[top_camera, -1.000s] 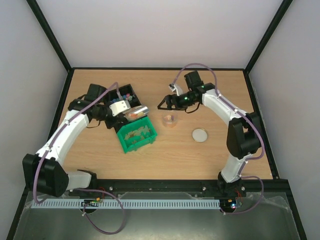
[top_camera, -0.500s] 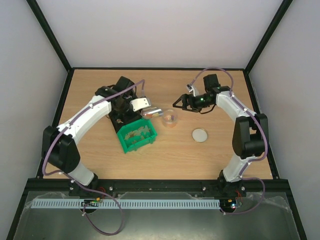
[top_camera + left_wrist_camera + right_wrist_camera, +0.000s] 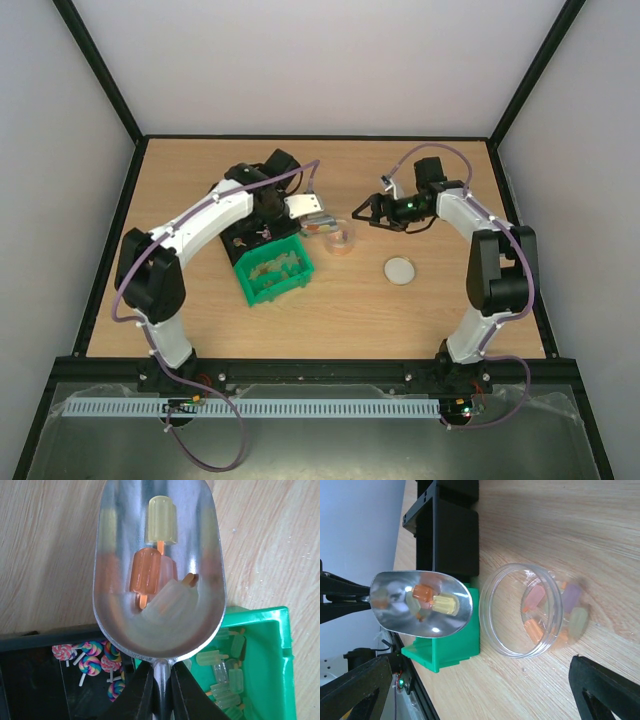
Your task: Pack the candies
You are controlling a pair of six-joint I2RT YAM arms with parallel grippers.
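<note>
My left gripper is shut on the handle of a metal scoop. In the scoop lie a few popsicle-shaped candies: one yellow, one orange, one pale. The scoop hangs just left of a small clear cup and is held level. That cup has several pink, orange and pale candies in it. My right gripper stands open just right of the cup, apart from it, with nothing between its fingers.
A green bin of pale green candies sits under the scoop's rear. Behind it is a black bin with swirled lollipops. A round white lid lies right of the cup.
The left arm has swung the loaded scoop rightwards from above the bins to the cup's left rim. The right gripper has drawn back to the right of the cup.
</note>
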